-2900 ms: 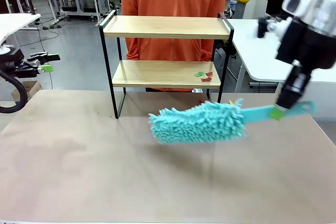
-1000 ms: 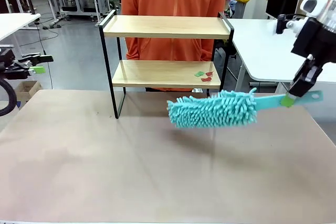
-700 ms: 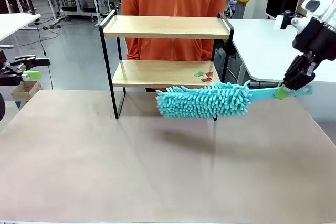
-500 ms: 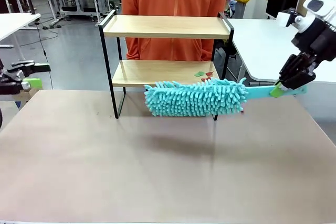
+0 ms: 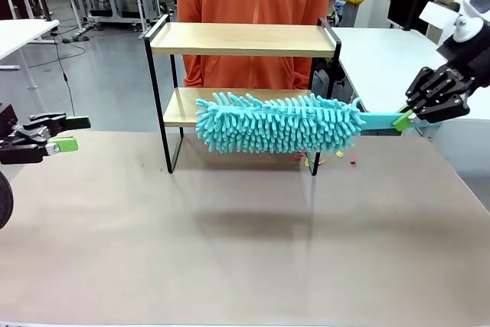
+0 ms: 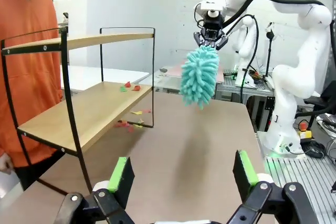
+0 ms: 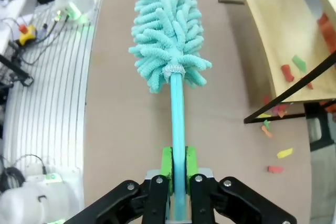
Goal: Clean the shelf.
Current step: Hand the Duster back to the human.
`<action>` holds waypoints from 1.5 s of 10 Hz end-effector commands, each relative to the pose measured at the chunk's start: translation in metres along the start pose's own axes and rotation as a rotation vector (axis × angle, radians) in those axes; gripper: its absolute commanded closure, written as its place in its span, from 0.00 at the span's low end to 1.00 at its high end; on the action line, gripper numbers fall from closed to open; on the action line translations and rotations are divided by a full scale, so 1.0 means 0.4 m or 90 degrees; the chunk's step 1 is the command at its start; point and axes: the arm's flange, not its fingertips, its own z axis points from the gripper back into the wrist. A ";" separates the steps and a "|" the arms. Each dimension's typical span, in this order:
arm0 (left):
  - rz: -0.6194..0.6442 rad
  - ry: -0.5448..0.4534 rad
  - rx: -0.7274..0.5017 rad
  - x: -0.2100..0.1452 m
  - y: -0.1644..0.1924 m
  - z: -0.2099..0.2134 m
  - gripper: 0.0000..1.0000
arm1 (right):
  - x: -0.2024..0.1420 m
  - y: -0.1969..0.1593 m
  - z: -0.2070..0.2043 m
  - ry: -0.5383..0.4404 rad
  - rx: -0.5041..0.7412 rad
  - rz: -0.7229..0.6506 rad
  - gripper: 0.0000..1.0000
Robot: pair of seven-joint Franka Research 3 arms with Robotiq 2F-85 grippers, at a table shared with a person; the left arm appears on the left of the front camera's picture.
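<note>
Only paper scraps lie on shelf's lower board.

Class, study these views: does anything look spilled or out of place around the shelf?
Yes. Small coloured scraps lie on the shelf's lower board, and more are scattered on the table beside its leg. The duster hangs in front of the shelf.

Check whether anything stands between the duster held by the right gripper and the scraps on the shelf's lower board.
Nothing visible does. The right gripper holds the duster in front of the shelf; the gap to the scraps on the lower board is open, apart from the shelf's own thin frame.
</note>
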 end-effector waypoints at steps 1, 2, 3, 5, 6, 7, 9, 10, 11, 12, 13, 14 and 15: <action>0.005 0.001 -0.010 0.019 -0.060 -0.055 0.00 | -0.030 -0.045 -0.022 -0.013 0.010 0.051 0.87; 0.009 -0.001 -0.021 0.028 -0.068 -0.066 0.00 | -0.034 -0.055 -0.031 -0.012 0.014 0.045 0.87; 0.008 0.009 -0.037 0.030 -0.065 -0.076 0.00 | -0.042 -0.071 -0.041 -0.023 0.022 0.050 0.87; 0.003 0.003 -0.020 0.018 -0.005 -0.038 0.00 | -0.050 -0.043 -0.045 0.005 0.020 0.037 0.87; 0.003 0.003 -0.020 0.018 -0.005 -0.038 0.00 | -0.050 -0.043 -0.045 0.005 0.020 0.037 0.87; 0.003 0.003 -0.020 0.018 -0.005 -0.038 0.00 | -0.050 -0.043 -0.045 0.005 0.020 0.037 0.87; 0.010 0.005 -0.021 0.016 -0.005 -0.041 0.00 | -0.050 -0.043 -0.045 0.005 0.020 0.037 0.87; -0.002 0.012 -0.033 -0.007 -0.024 -0.109 0.00 | -0.050 -0.043 -0.045 0.005 0.020 0.037 0.87; -0.013 -0.013 -0.040 -0.027 -0.034 -0.167 0.00 | -0.050 -0.043 -0.045 0.005 0.020 0.037 0.87; -0.013 -0.028 -0.054 -0.037 -0.055 -0.214 0.00 | -0.050 -0.043 -0.045 0.005 0.020 0.037 0.87; -0.017 -0.029 -0.060 -0.048 -0.070 -0.253 0.00 | -0.050 -0.043 -0.045 0.005 0.020 0.037 0.87; -0.017 -0.043 -0.074 -0.065 -0.080 -0.308 0.00 | -0.050 -0.043 -0.045 0.005 0.020 0.037 0.87; -0.012 -0.046 -0.073 -0.082 -0.090 -0.350 0.00 | -0.050 -0.043 -0.045 0.005 0.020 0.037 0.87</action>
